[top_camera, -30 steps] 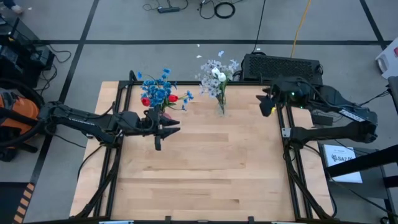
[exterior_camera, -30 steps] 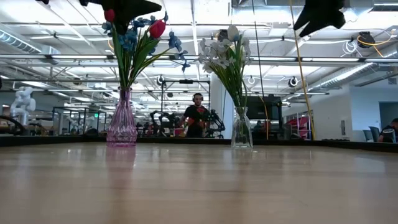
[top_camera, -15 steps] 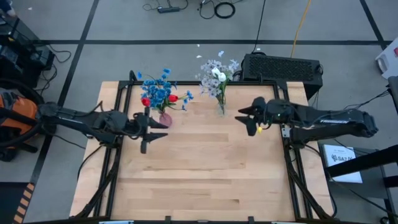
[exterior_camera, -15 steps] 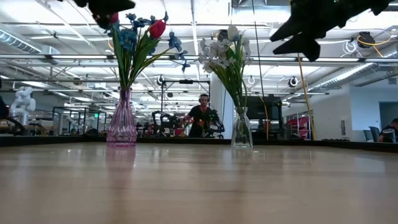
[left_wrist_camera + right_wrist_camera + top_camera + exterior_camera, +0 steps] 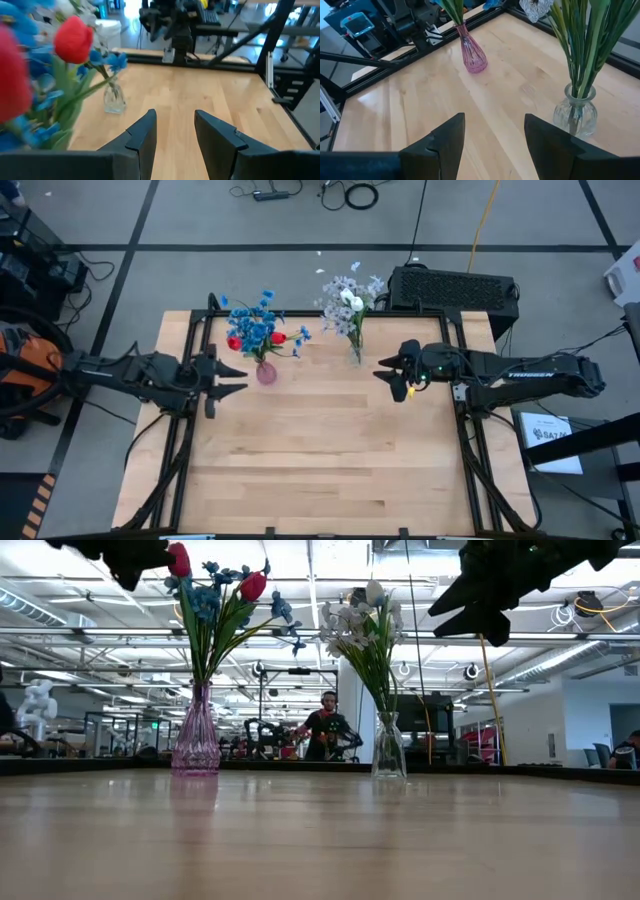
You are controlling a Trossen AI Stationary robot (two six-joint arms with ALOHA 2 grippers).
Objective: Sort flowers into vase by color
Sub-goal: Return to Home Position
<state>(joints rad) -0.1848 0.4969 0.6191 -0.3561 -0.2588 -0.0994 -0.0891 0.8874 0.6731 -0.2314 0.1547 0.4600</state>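
Over table (image 5: 320, 460) left edge: left gripper (image 5: 226, 384), jaws parted, empty, near pink vase (image 5: 266, 372). Right gripper (image 5: 389, 381), jaws parted, empty, beside transparent vase (image 5: 356, 356). Blue and red flowers (image 5: 256, 330) in pink vase; white flowers (image 5: 348, 298) in transparent vase.

My counter (image 5: 320, 465) is a pale wooden top of long glued boards, with black metal rails (image 5: 178, 442) running along its left and right sides. Two things stand directly on it, both upright near the far edge: a pink glass vase with a narrow neck and flared foot (image 5: 266, 373) toward my left, and a small clear glass vase (image 5: 356, 357) near the middle, well apart.
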